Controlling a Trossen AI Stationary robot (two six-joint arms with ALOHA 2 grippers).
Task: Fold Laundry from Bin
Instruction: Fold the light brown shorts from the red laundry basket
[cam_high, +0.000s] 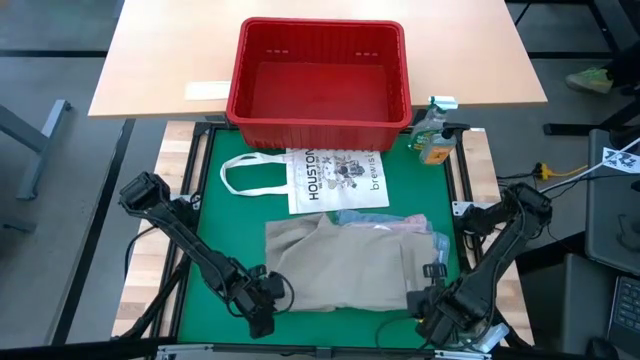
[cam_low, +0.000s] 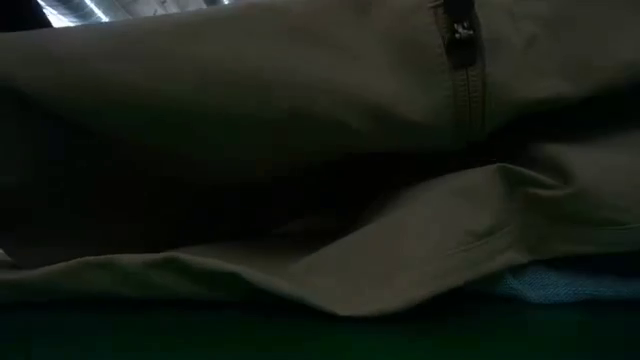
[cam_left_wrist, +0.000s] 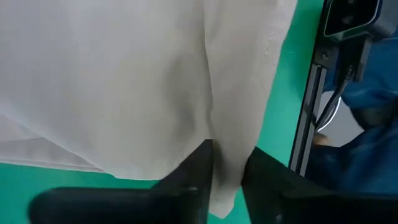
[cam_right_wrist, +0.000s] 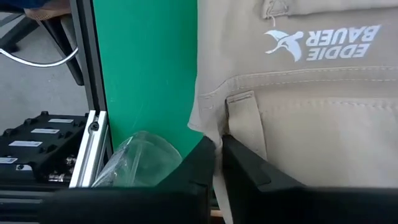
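A khaki garment (cam_high: 340, 265) lies folded on the green mat (cam_high: 215, 230), over light blue and pale pink pieces (cam_high: 385, 220) that stick out at its far edge. In the low view the khaki cloth (cam_low: 300, 150) fills the picture, with blue cloth (cam_low: 560, 285) under it. My left gripper (cam_high: 262, 315) is at the garment's near left corner, its fingers slightly parted with a fold between them. My right gripper (cam_high: 428, 312) is shut on the near right corner, by the waistband. The red bin (cam_high: 320, 25) stands at the far side. My left gripper has the folded side edge (cam_left_wrist: 227, 168) of the khaki garment between its parted fingers (cam_left_wrist: 193, 174), slanting down from the near left. The cloth's near edge is held up off the mat. My right gripper pinches the waistband corner beside a belt loop (cam_right_wrist: 239, 118) between its two fingers (cam_right_wrist: 199, 162), pointing down. The garment's near side is lifted off the mat.
A white tote bag printed "HOUSTON" (cam_high: 335, 180) lies flat between the bin and the garment. A spray bottle (cam_high: 435, 140) stands at the far right of the mat. A clear plastic wrapper (cam_right_wrist: 140, 155) lies near the right frame rail (cam_right_wrist: 87, 149).
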